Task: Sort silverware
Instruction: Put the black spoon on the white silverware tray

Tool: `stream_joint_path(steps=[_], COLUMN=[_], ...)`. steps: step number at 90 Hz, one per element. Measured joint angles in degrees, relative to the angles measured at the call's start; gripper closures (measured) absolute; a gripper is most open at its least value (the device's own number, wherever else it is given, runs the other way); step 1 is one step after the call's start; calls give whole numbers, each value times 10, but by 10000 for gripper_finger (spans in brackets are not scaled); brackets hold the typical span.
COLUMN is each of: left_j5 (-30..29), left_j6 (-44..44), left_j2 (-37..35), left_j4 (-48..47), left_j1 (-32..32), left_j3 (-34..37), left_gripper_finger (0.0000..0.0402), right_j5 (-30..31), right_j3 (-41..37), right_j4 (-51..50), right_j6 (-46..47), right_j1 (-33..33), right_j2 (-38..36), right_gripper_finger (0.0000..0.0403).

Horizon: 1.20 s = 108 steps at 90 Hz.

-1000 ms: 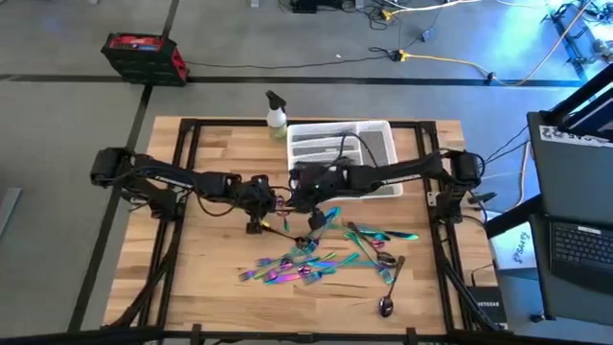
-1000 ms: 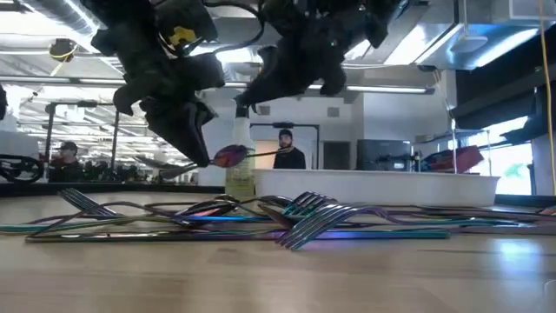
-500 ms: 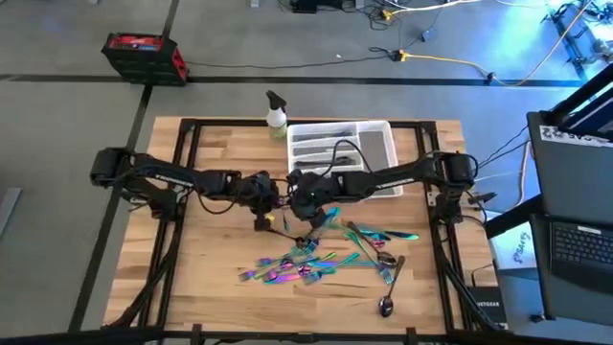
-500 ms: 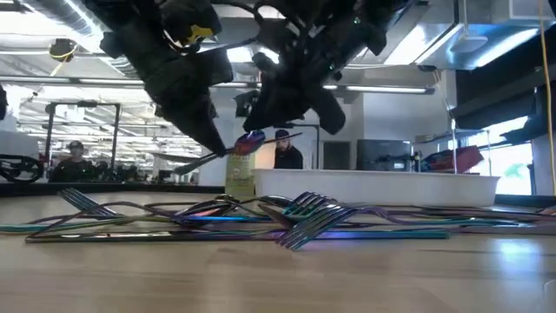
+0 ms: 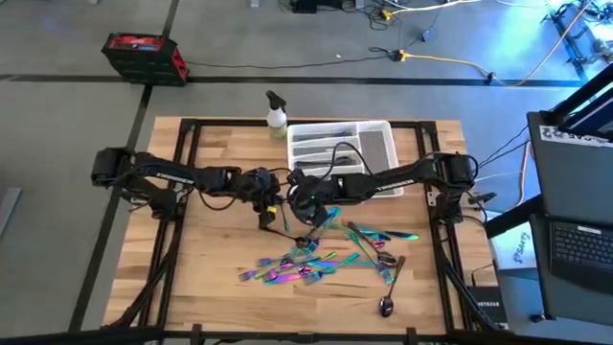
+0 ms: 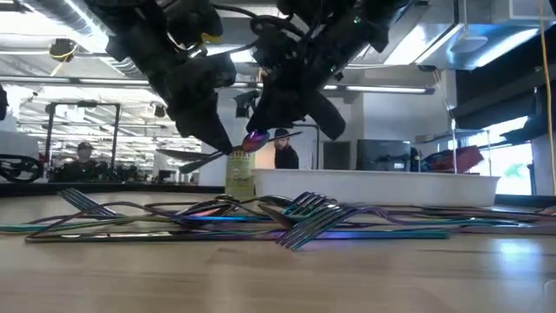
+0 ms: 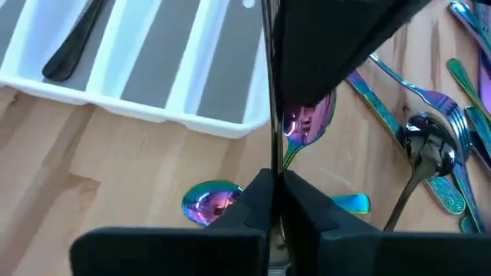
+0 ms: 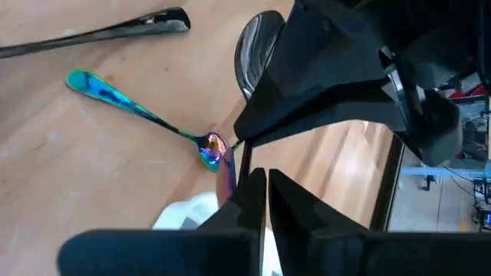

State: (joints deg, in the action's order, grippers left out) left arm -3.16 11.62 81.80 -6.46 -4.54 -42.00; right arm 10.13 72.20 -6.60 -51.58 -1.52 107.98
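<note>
From above, the left gripper (image 5: 265, 213) and right gripper (image 5: 299, 204) meet mid-table beside the tray (image 5: 387, 144), above the silverware (image 5: 316, 259) pile. Level view: both pinch one spoon (image 6: 254, 139) aloft. Wrist views show each pair of fingers pressed onto its thin handle.

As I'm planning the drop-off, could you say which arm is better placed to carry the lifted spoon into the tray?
Probably the right: both the left gripper and right gripper pinch the spoon mid-air, but the white tray lies nearer the right arm's side.
</note>
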Motion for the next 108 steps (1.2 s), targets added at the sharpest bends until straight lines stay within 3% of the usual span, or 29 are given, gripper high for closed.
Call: stream_joint_path(steps=[33,55,68,83,93,108], left_j5=[2,1,1,-6,-31,-85], left_j6=[0,-1,11,33,58,134], left_j2=[0,0,0,0,0,0], left_j4=[-1,-1,-1,-1,8,62], left_j1=[0,0,0,0,-3,-5], left_j3=[0,0,0,0,0,0], left_gripper_finger=[399,399,399,399,399,399], right_j5=[-54,-30,-7,-63,-116,-107], right_j3=[0,0,0,-2,-35,-166], right_j4=[-76,-74,-116,-230,-205,-64], right_j6=[31,55,125,216,300,397], right_j1=[0,0,4,10,21,44], right_j2=[0,0,-17,-63,-89,-134], right_gripper_finger=[403,403,403,403,403,403])
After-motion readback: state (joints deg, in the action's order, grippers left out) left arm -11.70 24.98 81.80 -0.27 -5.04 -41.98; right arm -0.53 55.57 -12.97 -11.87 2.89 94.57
